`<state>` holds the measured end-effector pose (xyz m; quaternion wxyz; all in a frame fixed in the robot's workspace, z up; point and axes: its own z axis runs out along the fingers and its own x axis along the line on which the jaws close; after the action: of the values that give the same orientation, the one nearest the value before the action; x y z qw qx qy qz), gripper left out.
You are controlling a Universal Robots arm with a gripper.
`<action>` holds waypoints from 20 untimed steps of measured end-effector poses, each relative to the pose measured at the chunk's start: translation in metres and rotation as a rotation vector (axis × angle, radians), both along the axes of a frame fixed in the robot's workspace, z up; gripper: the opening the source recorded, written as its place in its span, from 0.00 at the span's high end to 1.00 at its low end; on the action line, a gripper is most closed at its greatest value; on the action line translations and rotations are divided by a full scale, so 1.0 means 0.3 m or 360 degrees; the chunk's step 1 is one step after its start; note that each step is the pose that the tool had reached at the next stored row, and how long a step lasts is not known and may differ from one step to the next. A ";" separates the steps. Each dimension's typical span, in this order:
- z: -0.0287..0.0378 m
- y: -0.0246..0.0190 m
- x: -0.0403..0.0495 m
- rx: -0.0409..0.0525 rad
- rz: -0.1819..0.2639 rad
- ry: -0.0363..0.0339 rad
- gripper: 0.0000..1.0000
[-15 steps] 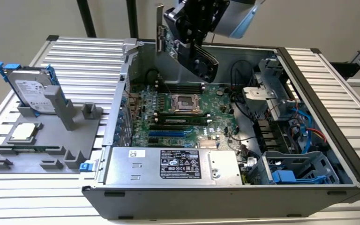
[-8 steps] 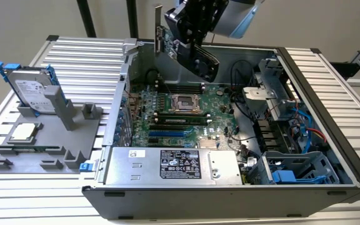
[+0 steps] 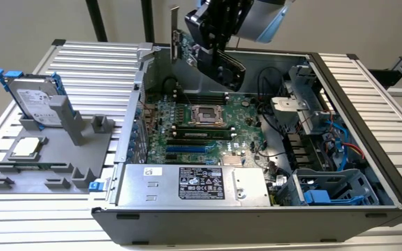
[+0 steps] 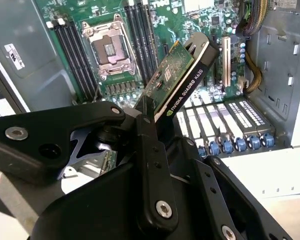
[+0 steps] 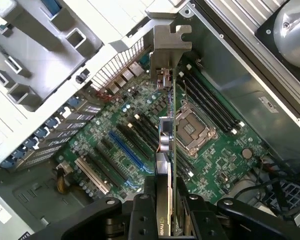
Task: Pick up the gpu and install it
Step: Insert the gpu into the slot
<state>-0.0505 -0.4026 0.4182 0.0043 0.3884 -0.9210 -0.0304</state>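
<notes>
My gripper [image 3: 219,48] is shut on the gpu [image 3: 211,61] and holds it in the air above the back part of the open computer case [image 3: 257,222]. The card hangs tilted, with its silver end bracket [image 3: 174,29] pointing up on the exterior view's left. In the second wrist view the gpu [image 4: 182,75] shows its green board and black side, clamped between black fingers [image 4: 146,125]. The first wrist view has the gpu [image 5: 166,145] edge-on, its bracket [image 5: 168,44] far from the camera, over the green motherboard [image 5: 125,150] and its expansion slots [image 5: 124,150].
Inside the case lie the motherboard [image 3: 187,138] with an open processor socket [image 3: 207,115], a power supply [image 3: 194,185], cables and a drive cage [image 3: 334,191]. On the exterior view's left a grey fixture [image 3: 61,157] holds a blue-framed hard drive [image 3: 37,99] and a square processor chip [image 3: 26,148].
</notes>
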 end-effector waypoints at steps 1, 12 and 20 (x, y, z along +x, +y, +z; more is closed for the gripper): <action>0.000 0.000 0.000 0.0000 0.0010 0.0000 1.00; 0.000 0.000 0.000 0.0000 0.0119 0.0000 1.00; 0.000 0.000 0.000 0.0000 0.0198 0.0000 1.00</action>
<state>-0.0505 -0.4026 0.4182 0.0061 0.4450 -0.8950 -0.0300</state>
